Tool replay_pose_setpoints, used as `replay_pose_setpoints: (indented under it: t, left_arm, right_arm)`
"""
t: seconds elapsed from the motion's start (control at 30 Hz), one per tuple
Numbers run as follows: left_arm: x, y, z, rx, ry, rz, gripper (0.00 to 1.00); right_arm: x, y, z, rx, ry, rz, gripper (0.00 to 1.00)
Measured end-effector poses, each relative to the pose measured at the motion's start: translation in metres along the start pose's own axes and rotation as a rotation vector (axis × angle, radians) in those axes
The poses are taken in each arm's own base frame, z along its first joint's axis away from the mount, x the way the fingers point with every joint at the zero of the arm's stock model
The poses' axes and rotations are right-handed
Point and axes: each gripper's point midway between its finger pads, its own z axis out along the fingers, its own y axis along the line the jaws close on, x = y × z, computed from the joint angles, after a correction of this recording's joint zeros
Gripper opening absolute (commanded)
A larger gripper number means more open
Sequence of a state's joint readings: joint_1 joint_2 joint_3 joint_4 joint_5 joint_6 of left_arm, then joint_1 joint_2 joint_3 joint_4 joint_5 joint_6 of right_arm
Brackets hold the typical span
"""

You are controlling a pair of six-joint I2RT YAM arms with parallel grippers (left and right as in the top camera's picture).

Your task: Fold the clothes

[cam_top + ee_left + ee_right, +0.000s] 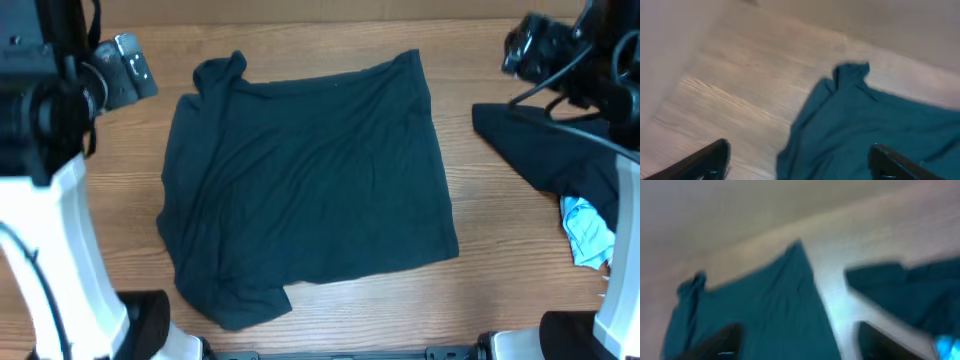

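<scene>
The dark T-shirt lies flat at the centre of the wooden table, a rough rectangle with one bunched corner at 11 o'clock and another at 7 o'clock. The left gripper hangs above its 10 o'clock edge, jaws wide, nothing between them. The right gripper, blurred, seems equally wide and empty, raised near 2 o'clock. At 3 o'clock a dark garment touches a light blue one.

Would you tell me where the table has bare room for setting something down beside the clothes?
Bare table lies between the dark T-shirt and the clothes pile at the right, along the far edge beyond the shirt, and left of it. The right edge is crowded by the pile.
</scene>
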State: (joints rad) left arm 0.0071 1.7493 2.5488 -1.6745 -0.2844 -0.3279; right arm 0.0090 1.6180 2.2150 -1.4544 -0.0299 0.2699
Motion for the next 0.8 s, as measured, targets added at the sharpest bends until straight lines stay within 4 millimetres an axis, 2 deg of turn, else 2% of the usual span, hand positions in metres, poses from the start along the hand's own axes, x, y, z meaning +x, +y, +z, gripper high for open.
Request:
replay_pose_setpoints:
  t: [0.03,0.07,0.1,0.13,0.17,0.2,0.23,0.33,0.4,0.43,0.53,0.6,0.7,0.8]
  left_arm:
    - [0.008,-0.003,0.021,0.004,0.070,-0.020,0.20]
    - [0.015,-0.006,0.045,-0.003,0.136,-0.035,0.04]
    - [0.031,-0.013,0.099,-0.013,0.267,-0.040,0.04]
    - [0.043,-0.022,0.143,-0.013,0.343,-0.039,0.04]
    - [0.048,-0.027,0.164,-0.015,0.370,-0.035,0.04]
    - [0.054,-0.035,0.194,-0.003,0.394,-0.027,0.04]
    - [0.070,-0.046,0.237,0.006,0.454,-0.005,0.04]
    - [0.111,-0.057,0.310,0.004,0.568,0.035,0.04]
    - [0.149,-0.060,0.363,-0.011,0.645,0.049,0.04]
    - [0.157,-0.057,0.374,-0.018,0.662,0.049,0.04]
    - [0.164,-0.052,0.397,-0.030,0.653,0.040,0.04]
    - [0.162,-0.044,0.400,-0.070,0.644,0.032,0.04]
    - [0.155,-0.009,0.407,-0.214,0.607,-0.088,0.04]
    - [0.137,0.025,0.421,-0.222,0.558,-0.223,0.07]
  right_arm:
    - [0.015,0.000,0.011,-0.009,0.080,0.002,0.12]
    - [0.027,0.000,0.026,-0.012,0.146,0.006,0.06]
    - [0.041,-0.001,0.046,-0.012,0.226,0.015,0.04]
    - [0.049,-0.001,0.060,-0.019,0.270,0.021,0.04]
    - [0.053,0.000,0.068,-0.025,0.291,0.025,0.04]
    - [0.060,0.000,0.081,-0.040,0.319,0.031,0.04]
    - [0.070,-0.001,0.091,-0.044,0.353,0.037,0.04]
    - [0.094,-0.006,0.110,-0.040,0.424,0.050,0.04]
    - [0.111,-0.013,0.119,-0.024,0.479,0.059,0.04]
    - [0.113,-0.013,0.121,-0.022,0.482,0.059,0.04]
    - [0.114,-0.013,0.122,-0.023,0.483,0.059,0.04]
    - [0.115,-0.014,0.122,-0.021,0.486,0.059,0.04]
    - [0.115,-0.014,0.123,-0.021,0.485,0.059,0.04]
    - [0.115,-0.014,0.123,-0.021,0.485,0.059,0.04]
